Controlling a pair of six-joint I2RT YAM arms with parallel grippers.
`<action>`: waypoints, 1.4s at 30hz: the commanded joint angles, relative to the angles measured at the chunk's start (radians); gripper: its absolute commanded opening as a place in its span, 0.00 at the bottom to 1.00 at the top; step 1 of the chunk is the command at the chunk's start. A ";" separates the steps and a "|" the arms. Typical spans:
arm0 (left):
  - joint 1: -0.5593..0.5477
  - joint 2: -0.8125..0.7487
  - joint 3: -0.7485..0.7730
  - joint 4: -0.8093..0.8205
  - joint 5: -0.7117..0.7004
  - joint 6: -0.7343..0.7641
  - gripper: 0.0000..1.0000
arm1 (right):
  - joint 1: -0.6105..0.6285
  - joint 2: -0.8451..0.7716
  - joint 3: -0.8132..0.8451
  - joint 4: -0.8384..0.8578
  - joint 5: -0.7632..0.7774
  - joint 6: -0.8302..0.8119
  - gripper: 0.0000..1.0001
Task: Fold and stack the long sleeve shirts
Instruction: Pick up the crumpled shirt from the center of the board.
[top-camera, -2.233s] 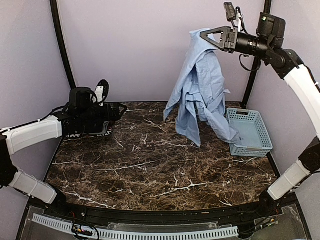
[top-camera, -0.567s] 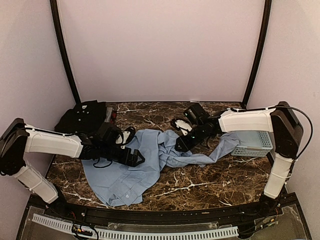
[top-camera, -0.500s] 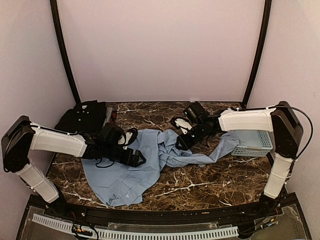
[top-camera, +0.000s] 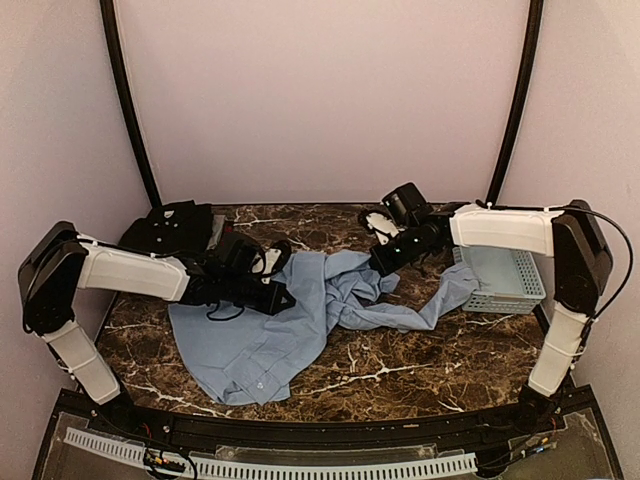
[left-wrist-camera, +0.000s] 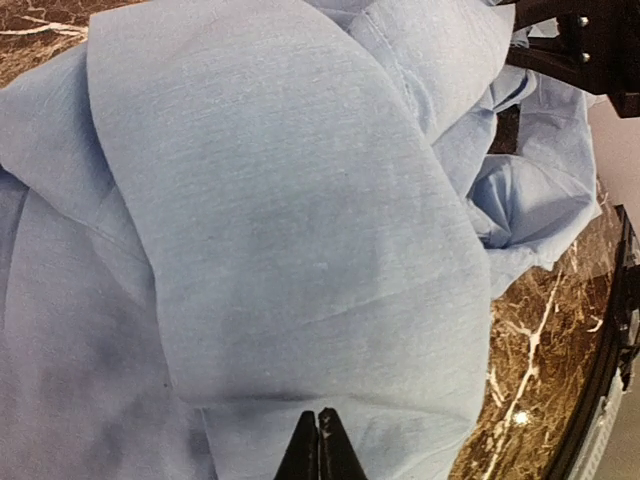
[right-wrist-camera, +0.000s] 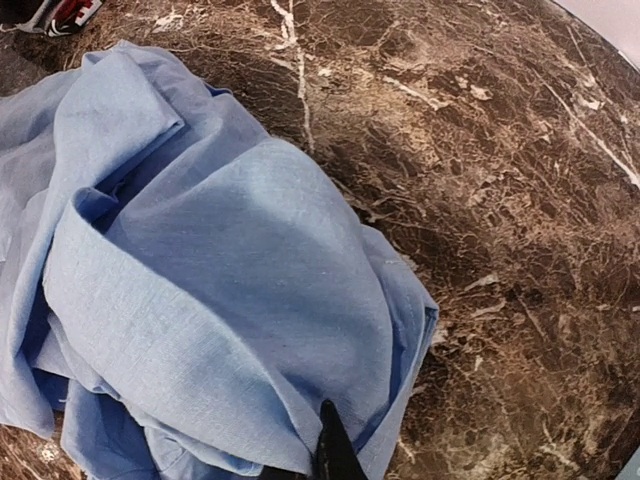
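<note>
Top view: the crumpled light blue cloth shirt (top-camera: 260, 350) lies left of the pale blue plastic lattice basket (top-camera: 505, 275), and the folded black shirt (top-camera: 170, 228) lies farther left.
Left wrist view: the left gripper (left-wrist-camera: 320, 442) is pinched together on the blue cloth.
Right wrist view: the right gripper (right-wrist-camera: 335, 452) is clamped on a shirt fold.

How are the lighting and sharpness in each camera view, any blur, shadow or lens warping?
Top external view: even, soft light, sharp throughout, only faint shadows on the dark brown marble table. Left wrist view: the light blue cloth shirt fills most of the frame, weave crisp, darker shade at lower left. Right wrist view: cloth and marble sharp, slight wide-angle stretch toward the corners.
</note>
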 joint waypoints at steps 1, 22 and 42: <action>0.003 -0.086 0.023 0.028 0.070 0.024 0.00 | -0.031 -0.018 0.050 0.045 0.025 0.019 0.00; 0.077 0.011 0.175 0.136 0.071 0.001 0.88 | -0.086 -0.176 0.103 0.115 -0.103 -0.149 0.00; 0.116 0.161 0.206 0.372 0.479 -0.100 0.02 | -0.157 -0.223 0.102 0.110 -0.106 -0.083 0.00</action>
